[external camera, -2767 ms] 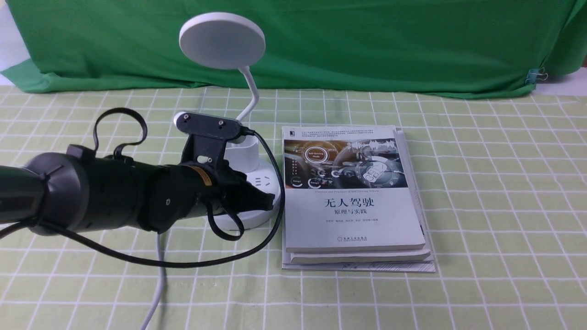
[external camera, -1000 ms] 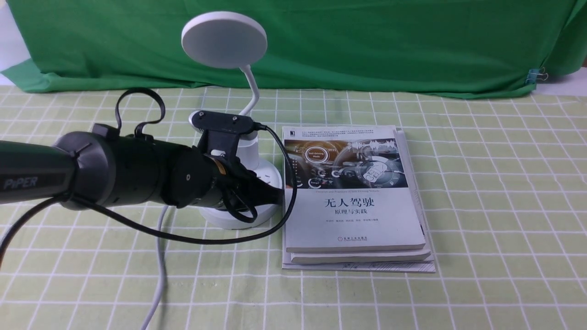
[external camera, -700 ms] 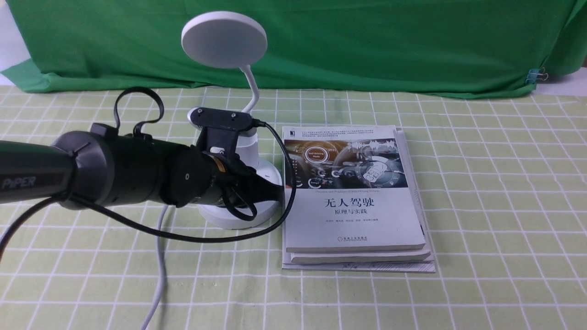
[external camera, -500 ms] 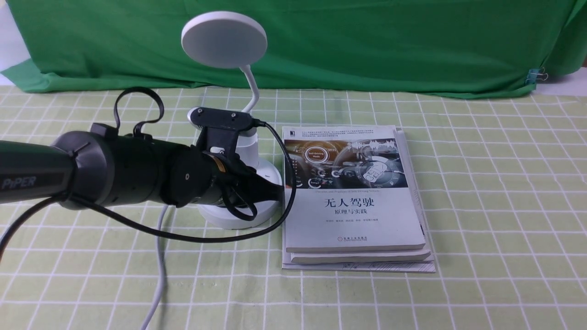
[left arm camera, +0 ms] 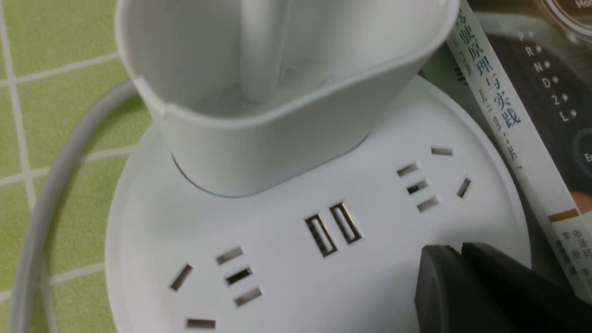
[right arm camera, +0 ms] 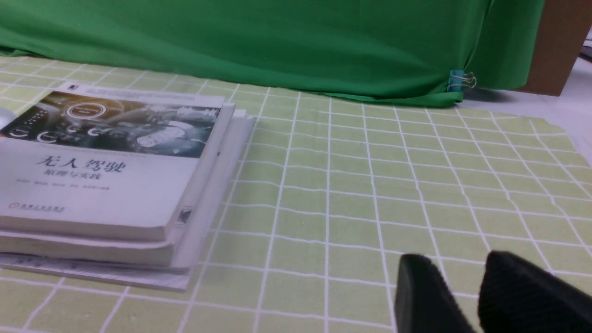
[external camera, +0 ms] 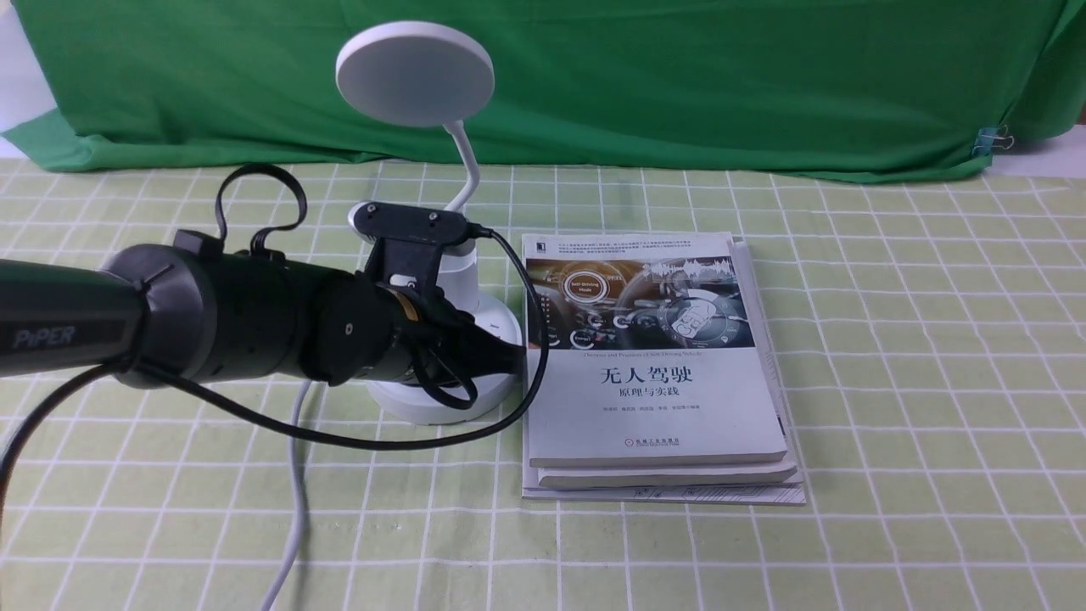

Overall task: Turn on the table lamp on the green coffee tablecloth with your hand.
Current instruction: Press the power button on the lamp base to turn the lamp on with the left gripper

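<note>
The white table lamp stands on the green coffee tablecloth point(external camera: 891, 339). Its disc head point(external camera: 414, 74) is raised on the bendy neck, and no glow shows. My left arm, the hand marked "PiPER", reaches in from the left. Its left gripper point(external camera: 509, 361) is shut and empty, with the tip on or just above the right edge of the lamp's round base point(external camera: 433, 409), next to the books. In the left wrist view the shut tip point(left arm camera: 460, 247) sits over the base point(left arm camera: 277, 259) beside the sockets, below the cup holder point(left arm camera: 277, 115). No button shows. The right gripper point(right arm camera: 455, 263) is open over bare cloth.
A stack of books point(external camera: 653, 365) lies touching the right side of the lamp base. The lamp's white cord point(external camera: 293, 509) runs toward the front edge. The arm's black cable loops in front of the base. A dark green backdrop cloth point(external camera: 679, 85) hangs behind, held by a clip point(external camera: 988, 140).
Since 2.8 s ago my left arm has moved forward and right, carrying the tip to the base's right edge. Over the last second it has hardly moved.
</note>
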Controlling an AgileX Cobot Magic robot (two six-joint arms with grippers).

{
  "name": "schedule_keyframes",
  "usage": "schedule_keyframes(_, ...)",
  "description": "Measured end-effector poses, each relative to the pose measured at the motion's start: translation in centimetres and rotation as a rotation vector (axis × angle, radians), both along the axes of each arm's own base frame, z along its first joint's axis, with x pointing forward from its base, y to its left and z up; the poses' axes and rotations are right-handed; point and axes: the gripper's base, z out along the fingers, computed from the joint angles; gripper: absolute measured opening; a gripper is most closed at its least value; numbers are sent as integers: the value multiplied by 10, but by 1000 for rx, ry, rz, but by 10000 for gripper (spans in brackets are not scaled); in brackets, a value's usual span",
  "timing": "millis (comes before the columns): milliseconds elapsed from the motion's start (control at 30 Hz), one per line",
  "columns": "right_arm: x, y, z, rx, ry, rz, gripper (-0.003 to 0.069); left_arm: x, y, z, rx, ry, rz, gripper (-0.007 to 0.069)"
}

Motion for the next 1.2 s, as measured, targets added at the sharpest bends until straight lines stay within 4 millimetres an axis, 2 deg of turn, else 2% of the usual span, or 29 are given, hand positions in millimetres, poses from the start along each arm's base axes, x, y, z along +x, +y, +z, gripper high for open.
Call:
schedule_keyframes(400, 0, 0, 0, 0, 0, 0, 245, -1, 0, -1, 5, 14, -3, 19)
schedule_keyframes(600, 0, 0, 0, 0, 0, 0, 245, -9, 6, -13, -6, -24, 25, 19)
schedule_keyframes(767, 0, 0, 0, 0, 0, 0, 245, -9, 7, -15, -8, -32, 28, 19)
schedule_keyframes(1200, 0, 0, 0, 0, 0, 0, 245, -14, 4, -17, 92, -27, -91, 19)
